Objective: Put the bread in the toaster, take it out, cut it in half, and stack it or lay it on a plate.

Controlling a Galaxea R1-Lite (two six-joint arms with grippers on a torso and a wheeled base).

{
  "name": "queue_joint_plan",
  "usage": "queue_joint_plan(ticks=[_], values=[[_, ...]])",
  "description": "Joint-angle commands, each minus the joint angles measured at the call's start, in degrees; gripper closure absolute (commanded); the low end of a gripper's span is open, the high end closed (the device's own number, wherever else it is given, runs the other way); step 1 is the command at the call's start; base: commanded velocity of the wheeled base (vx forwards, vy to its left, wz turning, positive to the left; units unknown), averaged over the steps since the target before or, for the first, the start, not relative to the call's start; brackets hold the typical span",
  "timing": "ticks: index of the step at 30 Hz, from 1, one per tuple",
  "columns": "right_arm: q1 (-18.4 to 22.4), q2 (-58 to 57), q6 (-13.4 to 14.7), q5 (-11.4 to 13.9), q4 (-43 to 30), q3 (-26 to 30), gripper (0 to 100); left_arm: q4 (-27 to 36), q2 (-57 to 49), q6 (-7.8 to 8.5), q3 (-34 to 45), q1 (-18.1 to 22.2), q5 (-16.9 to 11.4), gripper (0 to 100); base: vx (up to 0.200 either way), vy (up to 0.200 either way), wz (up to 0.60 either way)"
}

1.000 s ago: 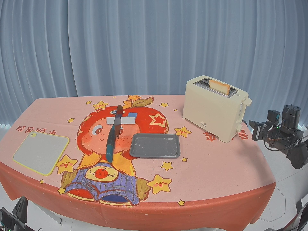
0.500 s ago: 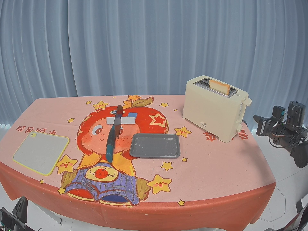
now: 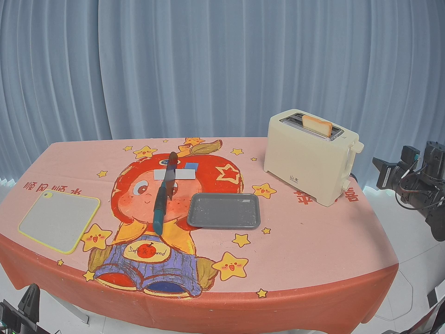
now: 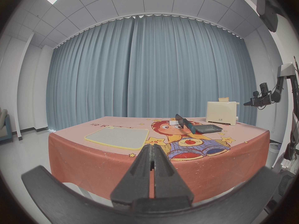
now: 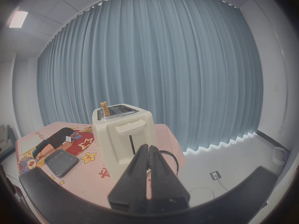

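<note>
A slice of bread (image 3: 317, 125) stands up out of one slot of the cream toaster (image 3: 308, 165) at the table's back right. In the right wrist view the toaster (image 5: 124, 137) faces me lever side on, with the bread (image 5: 105, 109) upright on top. My right gripper (image 5: 148, 149) is shut and empty, hanging off the table's right edge, apart from the toaster. A grey tray (image 3: 224, 210) lies mid-table, with a blue-handled knife (image 3: 163, 195) to its left. My left gripper (image 4: 152, 148) is shut and empty, low in front of the table's left front edge.
A yellow-rimmed cutting board (image 3: 58, 219) lies at the front left. The knife's blade leans on a small white and blue block (image 3: 175, 174). The toaster's black cord (image 5: 173, 161) trails off the right side. A blue curtain hangs behind the table.
My right arm has drawn back to the right, farther from the toaster. Bread, knife, tray and board have not moved.
</note>
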State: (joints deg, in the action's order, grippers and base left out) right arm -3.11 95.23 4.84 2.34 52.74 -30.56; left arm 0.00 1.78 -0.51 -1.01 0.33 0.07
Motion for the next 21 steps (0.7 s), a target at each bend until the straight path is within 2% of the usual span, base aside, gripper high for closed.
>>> queue_joint_plan(ticks=[1, 5, 11, 16, 21], values=[[0.6, -2.2, 0.0, 0.0, 0.0, 1.2, 100, 0.0, 0.1, -0.02, 1.0, 0.0, 0.0, 100, 0.0, 0.0, 0.0], [0.8, -3.2, -0.1, -0.1, 0.0, 1.3, 100, -0.1, 0.1, -0.02, 1.0, 0.0, 0.0, 100, 0.0, 0.0, 0.0], [0.2, -5.3, 0.2, -3.6, 0.0, 1.6, 100, 0.0, 0.1, -0.02, 1.0, 0.0, 0.0, 100, 0.0, 0.0, 0.0], [0.0, -6.6, 1.4, -4.6, 0.0, 0.9, 100, 0.0, 0.1, -0.02, 1.0, 0.0, 0.0, 100, 0.0, 0.0, 0.0], [-0.4, -6.8, 1.8, -4.5, -0.1, -1.1, 100, -0.1, 0.1, -0.02, 1.0, 0.0, 0.0, 100, 0.0, 0.0, 0.0]])
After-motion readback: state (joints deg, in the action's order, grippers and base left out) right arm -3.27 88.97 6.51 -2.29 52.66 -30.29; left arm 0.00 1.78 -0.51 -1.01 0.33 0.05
